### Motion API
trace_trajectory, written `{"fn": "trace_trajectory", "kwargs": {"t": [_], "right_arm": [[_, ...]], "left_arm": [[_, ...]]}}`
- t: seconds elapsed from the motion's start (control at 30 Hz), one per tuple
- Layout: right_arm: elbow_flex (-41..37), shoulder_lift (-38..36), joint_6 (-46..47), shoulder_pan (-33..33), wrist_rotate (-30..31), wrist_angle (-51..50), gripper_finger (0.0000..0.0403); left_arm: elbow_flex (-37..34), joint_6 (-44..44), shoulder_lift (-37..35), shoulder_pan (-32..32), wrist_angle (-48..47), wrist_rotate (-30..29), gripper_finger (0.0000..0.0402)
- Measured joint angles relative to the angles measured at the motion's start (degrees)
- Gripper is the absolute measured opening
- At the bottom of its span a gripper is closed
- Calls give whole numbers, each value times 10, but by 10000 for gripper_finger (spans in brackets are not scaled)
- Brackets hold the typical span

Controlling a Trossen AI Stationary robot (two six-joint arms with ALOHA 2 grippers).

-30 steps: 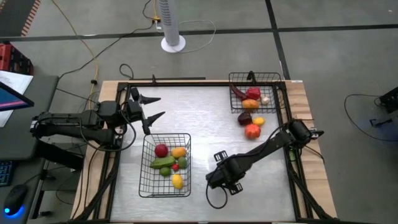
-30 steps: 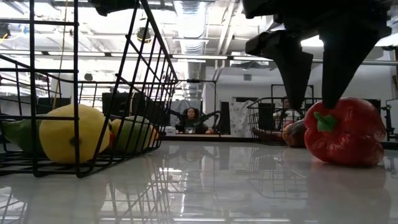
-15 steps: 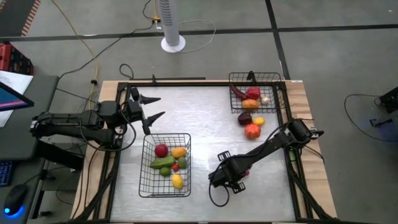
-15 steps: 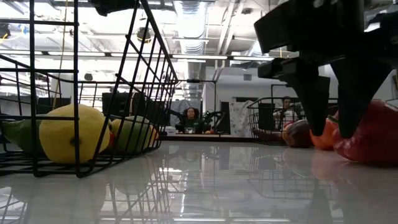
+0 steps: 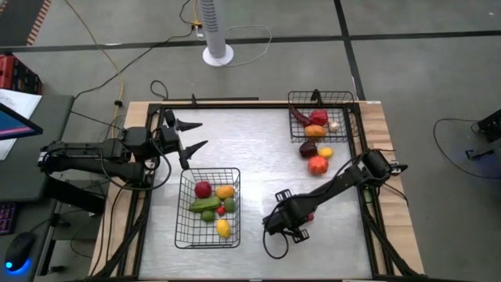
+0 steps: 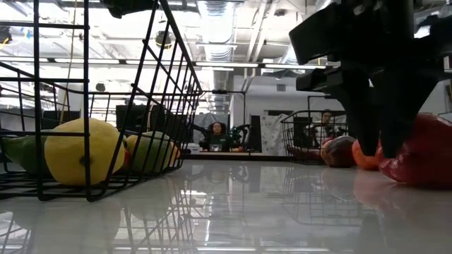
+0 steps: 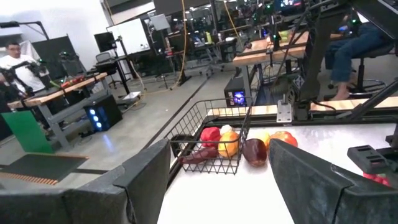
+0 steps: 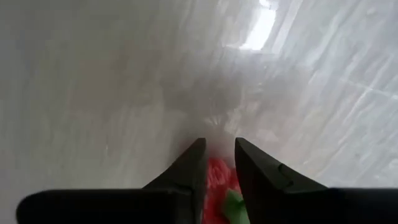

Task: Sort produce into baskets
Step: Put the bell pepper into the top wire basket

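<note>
A red pepper (image 6: 424,152) with a green stem lies on the table near the front right. My right gripper (image 6: 379,144) stands over it, fingers pointing down, shut on it; it also shows in the high view (image 5: 286,221). My left gripper (image 5: 190,135) is open and empty at the far left, above the table. The near basket (image 5: 188,235) holds a lemon (image 6: 78,152) and red, green and yellow pieces. The far basket (image 5: 321,96) holds red, orange and white pieces. My right gripper pinches the red pepper at its stem end (image 8: 217,180) between its two fingers, the green stem (image 8: 233,205) beside one finger. The fingers come from above, pointing down. The pepper lies on its side on the table.
Three loose pieces, dark red (image 5: 308,149), yellow (image 5: 325,153) and red-orange (image 5: 317,165), lie on the table in front of the far basket. They also show in the left wrist view (image 7: 255,151). Bare table lies between the two baskets.
My right gripper has gone down and a little toward the table's right edge, and its fingers have closed on the red pepper. The pepper has slid along the table toward the right edge.
</note>
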Motion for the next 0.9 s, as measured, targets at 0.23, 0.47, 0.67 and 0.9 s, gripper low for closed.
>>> {"fn": "trace_trajectory", "kwargs": {"t": [0.23, 0.47, 0.67, 0.9], "right_arm": [[41, 0, 81, -34, -31, -13, 108], [46, -1, 122, -60, -44, -34, 112], [25, 0, 127, -59, -94, -38, 127], [-2, 0, 122, -58, -91, -34, 143]], "left_arm": [[0, 0, 0, 0, 0, 0, 258], [0, 0, 0, 0, 0, 0, 258], [0, 1, 0, 0, 0, 0, 258], [0, 0, 0, 0, 0, 0, 258]]}}
